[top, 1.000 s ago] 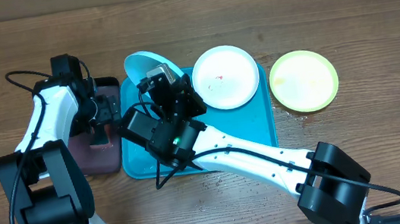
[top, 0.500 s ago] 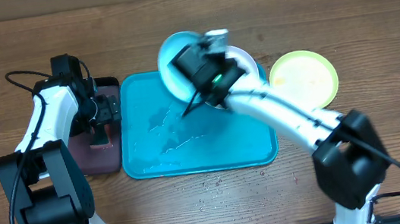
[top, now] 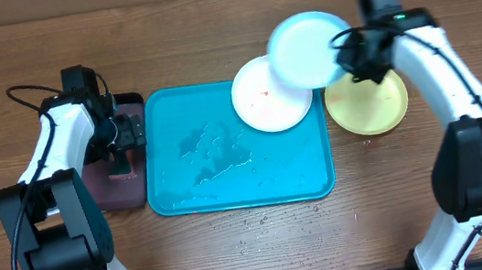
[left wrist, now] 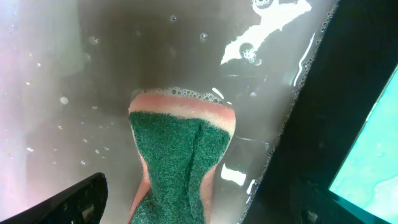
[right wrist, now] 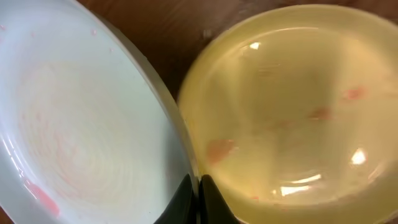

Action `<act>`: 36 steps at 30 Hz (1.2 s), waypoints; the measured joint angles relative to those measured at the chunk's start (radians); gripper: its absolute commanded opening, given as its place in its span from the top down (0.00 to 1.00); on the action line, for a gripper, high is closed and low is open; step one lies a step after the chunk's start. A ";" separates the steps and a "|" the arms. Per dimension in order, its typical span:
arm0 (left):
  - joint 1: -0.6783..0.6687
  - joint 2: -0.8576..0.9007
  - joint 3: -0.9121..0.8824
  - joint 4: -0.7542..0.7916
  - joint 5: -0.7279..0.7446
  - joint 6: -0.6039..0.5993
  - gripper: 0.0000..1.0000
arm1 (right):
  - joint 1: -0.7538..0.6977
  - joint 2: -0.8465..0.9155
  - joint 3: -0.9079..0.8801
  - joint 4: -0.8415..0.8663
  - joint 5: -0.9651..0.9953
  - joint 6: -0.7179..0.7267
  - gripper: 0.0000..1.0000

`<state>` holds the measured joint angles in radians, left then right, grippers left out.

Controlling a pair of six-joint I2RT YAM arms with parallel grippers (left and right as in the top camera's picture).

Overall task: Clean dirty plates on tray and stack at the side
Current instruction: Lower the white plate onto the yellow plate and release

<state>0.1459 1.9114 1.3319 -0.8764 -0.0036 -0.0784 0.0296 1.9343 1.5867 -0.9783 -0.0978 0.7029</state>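
The light cyan plate [top: 309,48] now hangs tilted just past the tray's [top: 172,176] upper right corner, pinched at its rim by the closed right tool [top: 349,55]; a second ago it was over the tray's upper left. It overlaps the white plate [top: 264,100] on that corner and reaches over the yellow-green plate [top: 369,108] on the worktop [top: 207,10], so stacking looks next, though faint pink streaks show on it. Left of the tray, the left tool [top: 121,136] hovers open over a sponge [left wrist: 180,155] in the black tray [top: 119,194]. No writing is readable.
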 measured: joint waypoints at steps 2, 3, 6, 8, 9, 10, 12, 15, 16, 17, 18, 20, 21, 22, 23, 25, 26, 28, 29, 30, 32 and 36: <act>0.000 0.000 0.000 0.000 0.000 0.000 0.06 | -0.055 -0.002 -0.010 -0.024 -0.015 0.001 0.96; 0.000 0.000 0.000 0.000 0.000 0.000 0.06 | -0.075 -0.002 -0.015 -0.035 -0.020 0.001 0.96; 0.000 0.000 0.000 0.000 0.000 0.000 0.06 | -0.124 -0.003 -0.043 -0.054 -0.030 -0.003 0.96; 0.000 0.000 0.000 0.000 0.000 0.000 0.06 | -0.143 -0.003 -0.064 -0.058 -0.033 -0.008 0.96; 0.000 0.000 0.000 0.000 0.000 0.000 0.06 | -0.148 -0.003 -0.077 -0.057 -0.034 -0.010 0.96; 0.000 0.000 0.000 0.000 0.000 0.000 0.06 | -0.154 -0.004 -0.092 -0.057 -0.037 -0.011 0.96; 0.000 0.000 0.000 0.000 0.000 0.000 0.06 | -0.160 -0.004 -0.123 -0.055 -0.040 -0.015 0.96; 0.000 0.000 0.000 0.000 0.000 0.000 0.06 | -0.174 -0.004 -0.167 -0.054 -0.050 -0.020 0.96; 0.000 0.000 0.000 0.000 0.000 0.000 0.06 | -0.180 -0.004 -0.174 -0.055 -0.052 -0.020 0.96; 0.000 0.000 0.000 0.000 0.000 0.000 0.06 | -0.189 -0.004 -0.182 -0.055 -0.053 -0.022 0.96; 0.000 0.000 0.000 0.000 0.000 0.000 0.06 | -0.198 -0.004 -0.188 -0.057 -0.054 -0.023 0.96; 0.000 0.000 0.000 0.000 0.000 0.000 0.06 | -0.211 -0.005 -0.193 -0.064 -0.054 -0.024 0.96; 0.000 0.000 0.000 0.000 0.000 0.000 0.06 | -0.216 -0.005 -0.195 -0.073 -0.051 -0.024 0.96; 0.000 0.000 0.000 0.000 0.000 0.000 0.06 | -0.220 -0.007 -0.196 -0.083 -0.050 -0.024 0.96; 0.000 0.000 0.000 0.000 0.000 0.000 0.06 | -0.222 -0.009 -0.196 -0.095 -0.044 -0.024 0.96; 0.000 0.000 0.000 0.000 0.000 0.000 0.06 | -0.224 -0.012 -0.196 -0.109 -0.040 -0.024 0.96; 0.000 0.000 0.000 0.000 0.000 0.000 0.06 | -0.224 -0.013 -0.196 -0.116 -0.038 -0.024 0.96; 0.000 0.000 0.000 0.000 0.000 0.000 0.06 | -0.224 -0.015 -0.196 -0.129 -0.031 -0.024 0.96; 0.000 0.000 0.000 0.000 0.000 0.000 0.06 | -0.224 -0.016 -0.196 -0.135 -0.027 -0.025 0.96; 0.000 0.000 0.000 0.000 0.000 0.000 0.06 | -0.224 -0.016 -0.196 -0.141 -0.027 -0.025 0.96; 0.000 0.000 0.000 0.000 0.000 0.000 0.06 | -0.224 -0.017 -0.196 -0.150 -0.024 -0.026 0.96; 0.000 0.000 0.000 0.000 0.000 0.000 0.06 | -0.224 -0.017 -0.196 -0.169 -0.018 -0.026 0.91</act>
<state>0.1459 1.9114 1.3319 -0.8764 -0.0036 -0.0784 -0.1947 1.9175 1.3903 -1.1477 -0.1162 0.6765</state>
